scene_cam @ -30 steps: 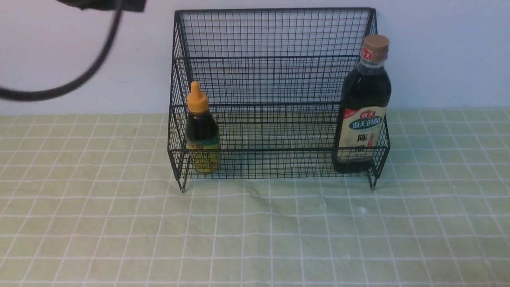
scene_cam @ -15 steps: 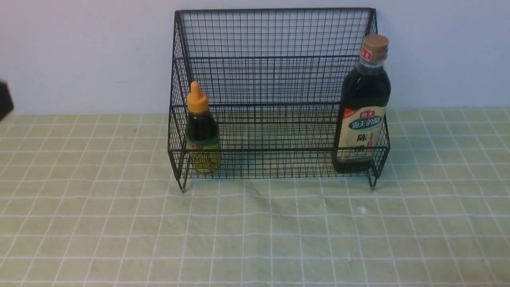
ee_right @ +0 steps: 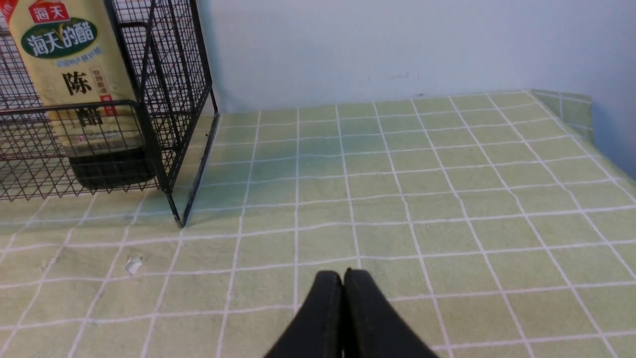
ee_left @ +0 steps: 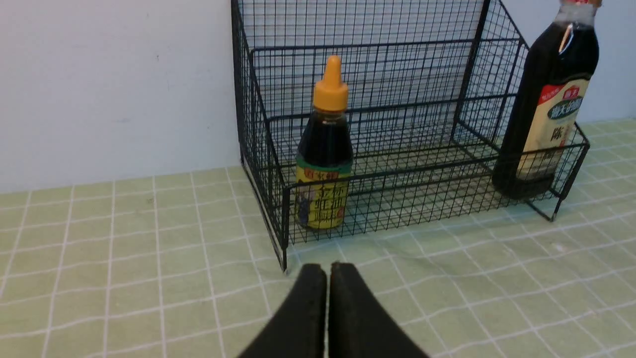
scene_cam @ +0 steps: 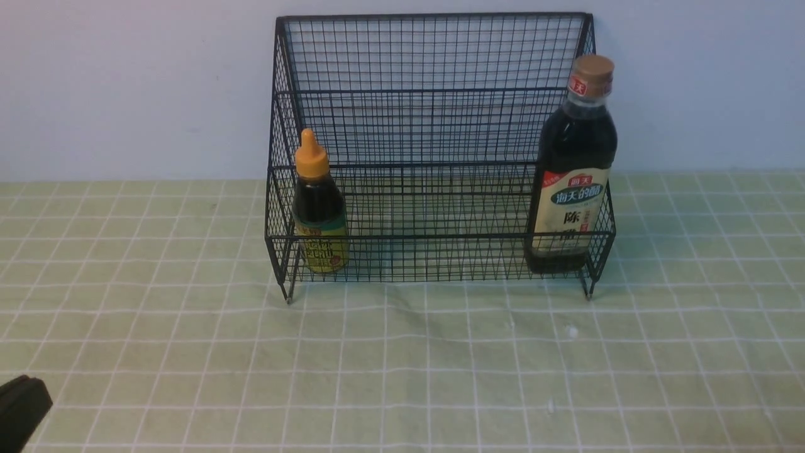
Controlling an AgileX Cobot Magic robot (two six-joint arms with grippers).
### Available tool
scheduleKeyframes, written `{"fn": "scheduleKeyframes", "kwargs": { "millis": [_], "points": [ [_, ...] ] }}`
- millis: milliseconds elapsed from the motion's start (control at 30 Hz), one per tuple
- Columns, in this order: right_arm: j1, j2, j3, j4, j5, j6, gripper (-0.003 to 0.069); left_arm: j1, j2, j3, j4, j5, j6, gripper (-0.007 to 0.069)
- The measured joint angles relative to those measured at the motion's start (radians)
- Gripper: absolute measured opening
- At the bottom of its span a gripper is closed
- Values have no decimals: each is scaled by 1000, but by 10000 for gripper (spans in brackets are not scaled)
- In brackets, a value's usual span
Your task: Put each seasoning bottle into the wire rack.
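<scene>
Seasoning bottles, two in number, are both seen standing upright inside the large black wire-mesh stepped rack, on its lower front tier. The short dark-liquid bottle with the orange pointed cap and yellow-green label is placed at the rack's left end, just behind the low front rail and close to the left side wall. The tall dark-liquid bottle with the tan cap and cream label is placed at the right end, close to the right side wall; its neck and cap rise above the upper tier's rail. The two bottles are well apart, with the tier bare between them. The upper tier is seen holding nothing.

The rack is set on its short feet on a pale green cloth with a white grid, its tall grid back against a plain white wall.

The left gripper is shown in the left wrist view with its black fingers pressed together, nothing between them, over the cloth in front of the rack's left front corner. A dark part at the lower left edge of the front view belongs to the left gripper. The right gripper is likewise seen closed on nothing, over the cloth to the right of the rack, apart from it.
</scene>
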Motion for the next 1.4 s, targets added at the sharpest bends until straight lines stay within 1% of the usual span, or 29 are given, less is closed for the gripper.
{"fn": "scheduleKeyframes", "kwargs": {
  "millis": [133, 233, 367, 467, 633, 767, 1400],
  "points": [
    [0, 0, 0, 0, 0, 0, -13, 0, -2, 25, 16, -4, 0, -7],
    [0, 0, 0, 0, 0, 0, -13, 10, -15, 63, 41, -38, 0, -7],
    [0, 0, 0, 0, 0, 0, -13, 82, -66, 175, 51, -118, 3, -7],
    [0, 0, 0, 0, 0, 0, -13, 156, -110, 293, 60, -184, 4, -7],
    [0, 0, 0, 0, 0, 0, -13, 207, -115, 345, 61, -176, 4, -7],
    [0, 0, 0, 0, 0, 0, -13, 210, -115, 345, 62, -112, 5, -7],
    [0, 0, 0, 0, 0, 0, -13, 210, -115, 345, 62, -111, 5, -7]
  ]
}}
